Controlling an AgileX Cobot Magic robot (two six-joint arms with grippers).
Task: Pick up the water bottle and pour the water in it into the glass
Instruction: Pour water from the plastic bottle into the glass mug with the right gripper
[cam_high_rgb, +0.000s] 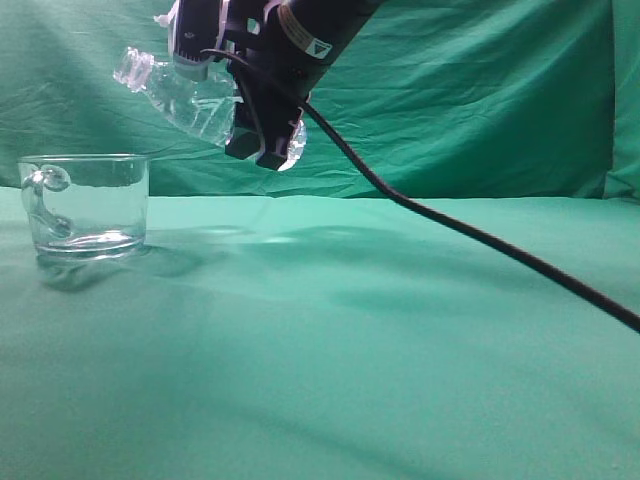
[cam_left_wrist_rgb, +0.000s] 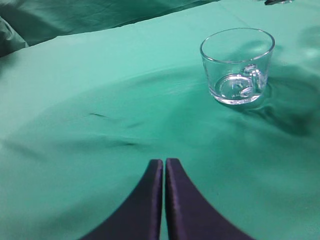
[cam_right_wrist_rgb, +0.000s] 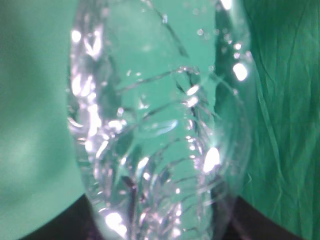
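My right gripper (cam_high_rgb: 262, 125) is shut on the water bottle (cam_high_rgb: 185, 98), a clear ribbed plastic bottle held in the air, lying nearly level with its neck pointing left, above and to the right of the glass (cam_high_rgb: 85, 205). In the right wrist view the water bottle (cam_right_wrist_rgb: 155, 125) fills the frame, with droplets inside and dark fingers at both lower corners. The glass mug stands upright on the green cloth at the left; it is still empty. It also shows in the left wrist view (cam_left_wrist_rgb: 239, 65). My left gripper (cam_left_wrist_rgb: 164, 162) is shut and empty, low over the cloth.
Green cloth (cam_high_rgb: 350, 330) covers the table and hangs as a backdrop. The right arm's black cable (cam_high_rgb: 470, 235) slants down to the right across the exterior view.
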